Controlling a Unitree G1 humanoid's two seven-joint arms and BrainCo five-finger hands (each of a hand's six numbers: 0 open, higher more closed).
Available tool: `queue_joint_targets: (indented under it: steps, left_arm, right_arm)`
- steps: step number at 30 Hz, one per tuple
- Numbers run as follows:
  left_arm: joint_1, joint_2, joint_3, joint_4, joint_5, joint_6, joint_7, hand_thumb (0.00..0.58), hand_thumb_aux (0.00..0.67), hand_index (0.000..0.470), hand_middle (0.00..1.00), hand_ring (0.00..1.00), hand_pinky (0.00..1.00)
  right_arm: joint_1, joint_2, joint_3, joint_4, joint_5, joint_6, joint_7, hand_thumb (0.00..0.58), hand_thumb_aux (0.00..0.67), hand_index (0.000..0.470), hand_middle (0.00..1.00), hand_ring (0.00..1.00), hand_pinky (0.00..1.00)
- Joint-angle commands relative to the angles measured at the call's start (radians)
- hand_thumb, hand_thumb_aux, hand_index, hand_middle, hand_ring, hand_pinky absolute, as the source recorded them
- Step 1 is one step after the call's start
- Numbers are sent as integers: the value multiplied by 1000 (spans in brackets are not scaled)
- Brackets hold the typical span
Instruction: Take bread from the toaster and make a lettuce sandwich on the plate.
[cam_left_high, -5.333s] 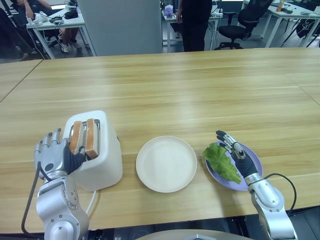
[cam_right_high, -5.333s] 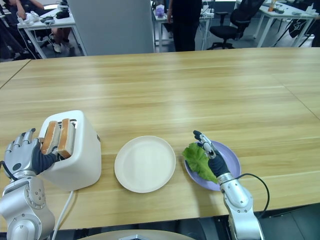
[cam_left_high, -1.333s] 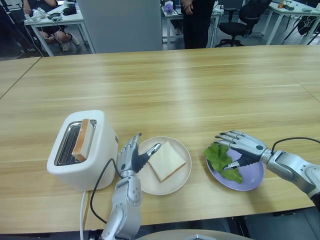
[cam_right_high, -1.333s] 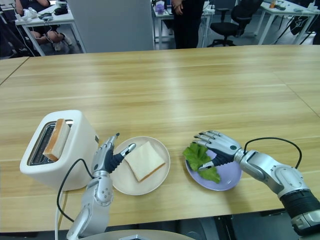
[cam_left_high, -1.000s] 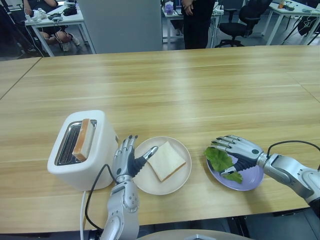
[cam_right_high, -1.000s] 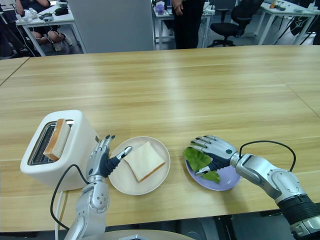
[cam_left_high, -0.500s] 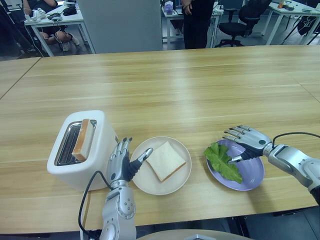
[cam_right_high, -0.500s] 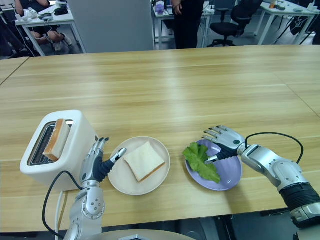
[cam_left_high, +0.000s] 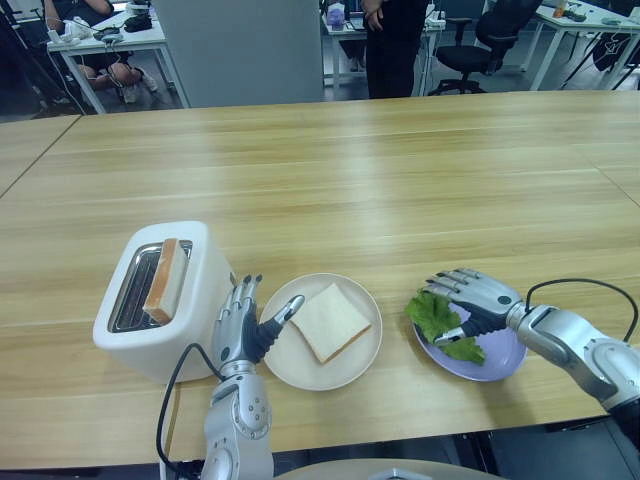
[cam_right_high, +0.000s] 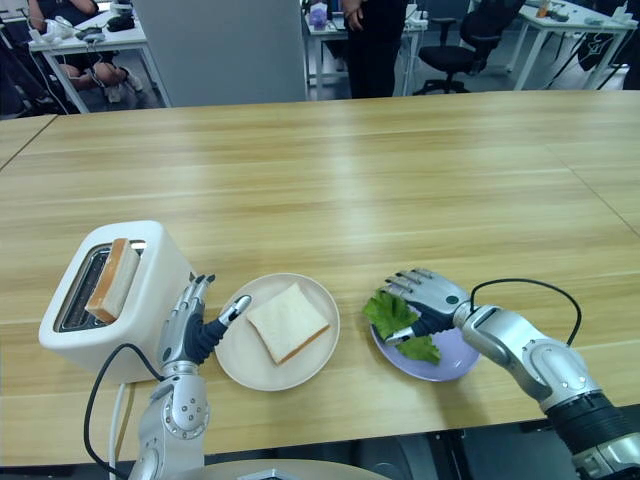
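A: Where's the bread?
B: One slice of bread (cam_left_high: 332, 321) lies flat on the cream plate (cam_left_high: 300, 368), turned a bit askew. The plate is at the near edge of the desk (cam_left_high: 350, 190), roughly centre.
A: And the other one?
B: The second slice (cam_left_high: 162, 280) stands upright in the right slot of the toaster (cam_left_high: 190, 330), its top poking out. The toaster is just left of the cream plate, at an angle to the desk edge.
A: Left hand?
B: The left hand (cam_left_high: 240, 322) is between toaster and cream plate, palm side toward the plate. Its fingers are straight and spread, and it holds nothing. The thumb tip is over the plate's left rim (can't tell if it touches).
A: Right hand?
B: The right hand (cam_left_high: 478, 296) is just above the lettuce (cam_left_high: 430, 312). Its fingers are straight and spread above the leaf with the thumb on the near side, but it is not gripping the leaf.
A: Is the lettuce lifted?
B: No. It rests on the purple plate (cam_left_high: 505, 352), which is right of the cream plate and near it, not touching. The leaf's left end hangs past the purple plate's left rim.
A: Anything else around?
B: A white cord (cam_right_high: 118, 425) runs from the toaster off the near edge. There's also an office chair (cam_left_high: 480, 40) in the room behind the desk.
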Motion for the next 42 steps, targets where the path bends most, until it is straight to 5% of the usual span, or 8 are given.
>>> queue_joint_targets:
  steps: [1,21,27,34,42]
  left_arm:
    - [10,-9,-9,6,7,-12,4,0,0,0,0,0,0]
    - [36,-16,23,2,-1,-47,7,0,0,0,0,0,0]
    - [34,-26,19,7,-7,-81,35,0,0,0,0,0,0]
    - [32,-39,13,-4,-5,-109,47,0,0,0,0,0,0]
    - [48,-47,25,-11,-3,-116,50,0,0,0,0,0,0]
  right_arm:
    - [33,19,33,0,-15,27,44,0,0,0,0,0,0]
    - [9,65,3,-37,-32,69,-1,0,0,0,0,0,0]
    - [-129,58,-80,46,133,-97,-117,0,0,0,0,0,0]
    - [-409,-72,-7,451,-96,-369,-516,0,0,0,0,0,0]
    - [-622,-104,268,884,-465,-316,-1070,0,0,0,0,0,0]
